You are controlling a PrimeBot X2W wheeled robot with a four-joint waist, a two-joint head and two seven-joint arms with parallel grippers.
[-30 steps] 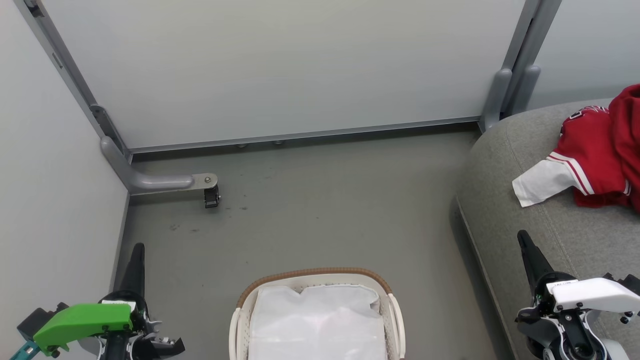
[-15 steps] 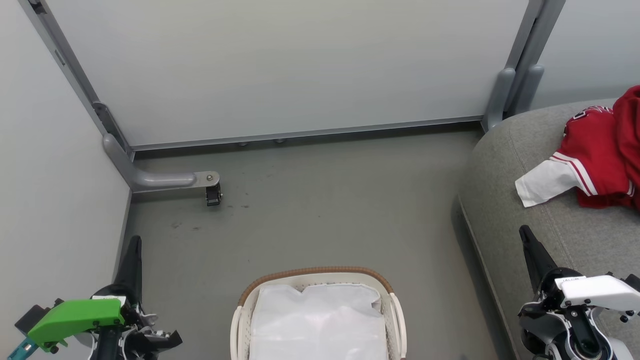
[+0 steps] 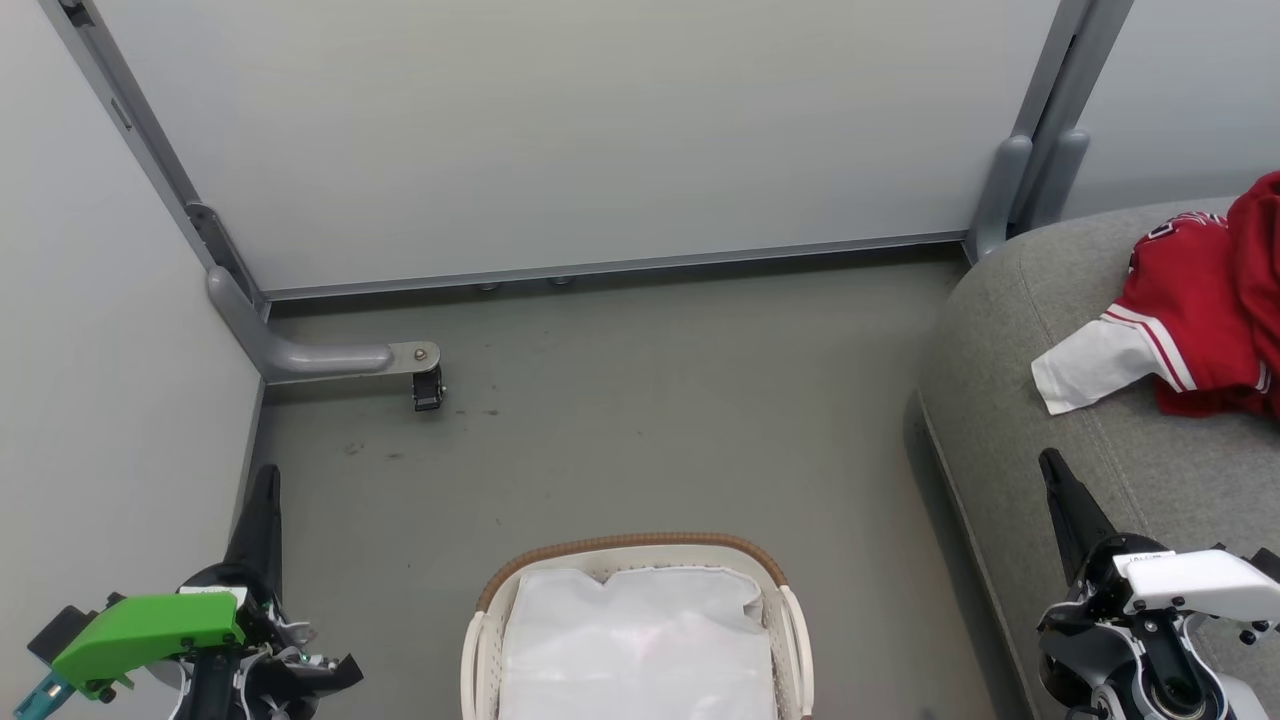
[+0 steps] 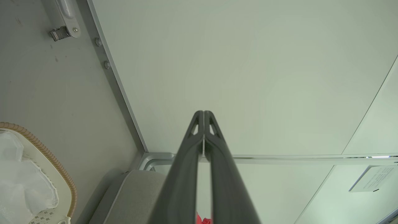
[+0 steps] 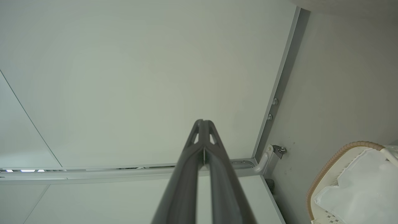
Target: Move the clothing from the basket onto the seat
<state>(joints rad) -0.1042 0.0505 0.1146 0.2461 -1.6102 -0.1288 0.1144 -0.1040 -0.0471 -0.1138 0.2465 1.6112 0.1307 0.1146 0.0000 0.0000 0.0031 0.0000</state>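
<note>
Item: the clothing [image 3: 1200, 310], red garments with white striped trim, lies heaped on top of the seat [image 3: 1060, 480] toward its far end. One plain white sleeve [image 3: 1085, 365] spreads out flat toward the seat's rounded edge on the floor side. Item: the seat, grey woven upholstery with a stitched seam, stands on the floor [image 3: 650, 420] against the far wall panel [image 3: 560, 130]. Item: the basket [image 3: 630, 545], cream perforated plastic with a brown woven rim, stands on the floor at its near edge. It is beside the seat but apart from it. It holds a white cloth liner [image 3: 640, 640], crumpled, with no red cloth showing in it. Item: the left gripper [image 3: 266, 490] hangs over the floor's left edge by the side wall, well apart from the basket. In the left wrist view its fingers [image 4: 186, 174] are pressed together along their length, with nothing between them. Item: the right gripper [image 3: 1050, 465] hangs over the seat's near end, short of the white sleeve and not touching the clothing. In the right wrist view its fingers [image 5: 186, 174] likewise meet at the tips and grip nothing. Item: a grey partition foot with a small black caster [image 3: 425, 385] rests on the floor near its far left corner.
</note>
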